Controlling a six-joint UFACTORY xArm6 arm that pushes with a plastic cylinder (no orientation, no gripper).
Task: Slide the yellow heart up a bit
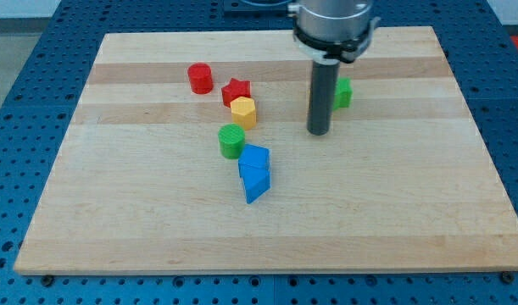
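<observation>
Firstly, the wooden board [157, 220]: pale planks on a blue perforated table [21, 51], filling most of the view.

Next, the dark rod [321, 89], upright at the view's upper centre-right. My tip [318, 133] rests on bare wood. There is no pincer to open or close, and the rod grips nothing.

Blocks, larger to smaller:
- Blue cube [253, 158] touching a blue triangular block [257, 183], below centre.
- Green cylinder [231, 141], just above and left of them.
- Yellow hexagon [243, 112] touching the red star [236, 89].
- Red cylinder [200, 78], near the star's left.
- Green block [344, 91], shape unclear, half hidden behind the rod's right side.

Yellow heart — no heart shape can be made out. The only yellow block plainly visible is the hexagon, well left of my tip. The heart probably lies hidden behind the rod, beside the green block.

Step in hand, as a judgement: approach, with my tip perhaps just below the heart. The next move calls for a short, straight push toward the view's top, keeping clear of the green block beside it.
</observation>
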